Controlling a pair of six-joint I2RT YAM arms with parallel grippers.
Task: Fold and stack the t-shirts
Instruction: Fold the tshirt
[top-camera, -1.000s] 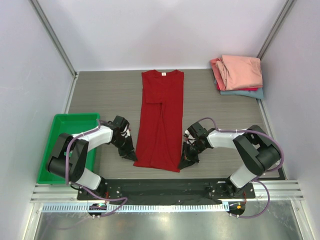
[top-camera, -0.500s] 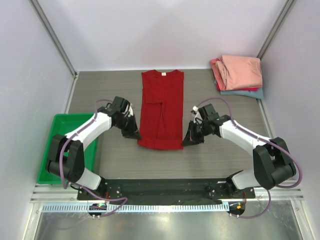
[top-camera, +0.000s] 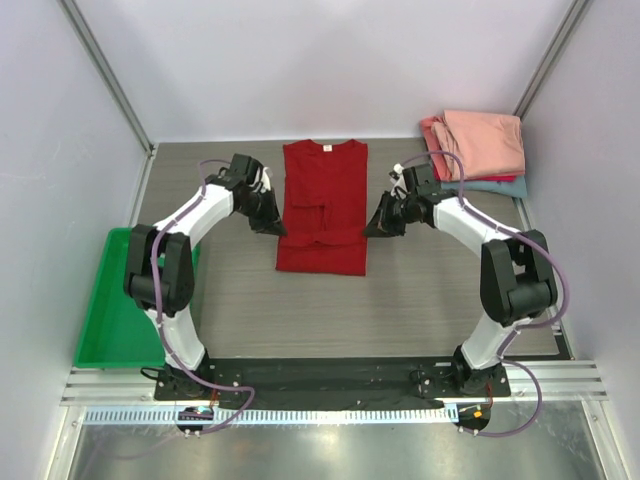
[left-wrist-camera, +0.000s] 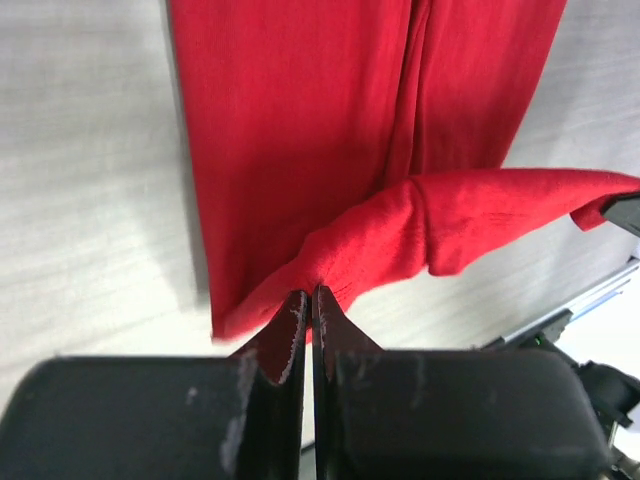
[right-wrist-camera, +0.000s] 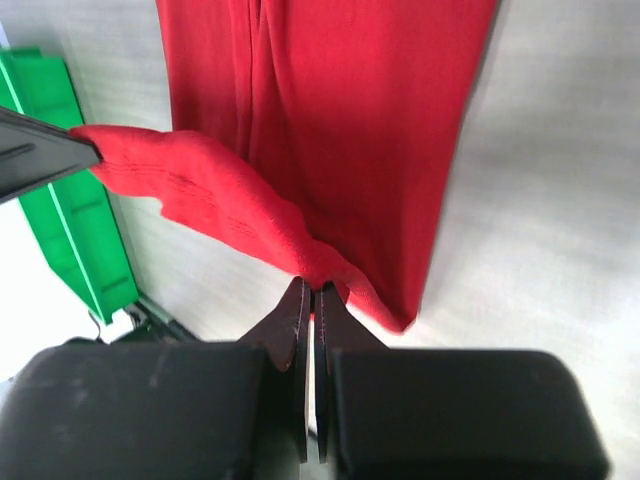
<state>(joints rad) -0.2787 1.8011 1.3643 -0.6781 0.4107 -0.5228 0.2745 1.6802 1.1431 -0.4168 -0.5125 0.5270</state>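
Top view: red t-shirt (top-camera: 322, 205) lies lengthwise mid-table (top-camera: 440, 290), white neck label (top-camera: 325, 147) at the far end, near part doubled back over itself. Left gripper (top-camera: 270, 224) sits at its left edge and right gripper (top-camera: 376, 228) at its right edge, level w/ each other abt halfway along the cloth. That symmetric hold looks meant to carry the hem (top-camera: 322, 222) square toward the collar so the fold lands straight. Folded stack (top-camera: 478, 150), salmon-pink on top w/ red and teal edges under it, waits in the far right corner, well apart, prob the drop spot once this one is done. Green tray (top-camera: 110, 300) is off to the near left, not involved. Left wrist view: jaws pressed tight together, pinching a hem corner. Cloth rises from the tips and sags in a band across to the other side, clear of the layer below, so it's lifted, not dragged. Right wrist view: same on this side, fingers closed on the opposite corner, fabric bunched at the tips and the raised band running over to the other gripper's black finger at the left edge. Judgement: mid-fold, bottom half not yet laid down. Uneven tension btwn the two corners could skew the edge.
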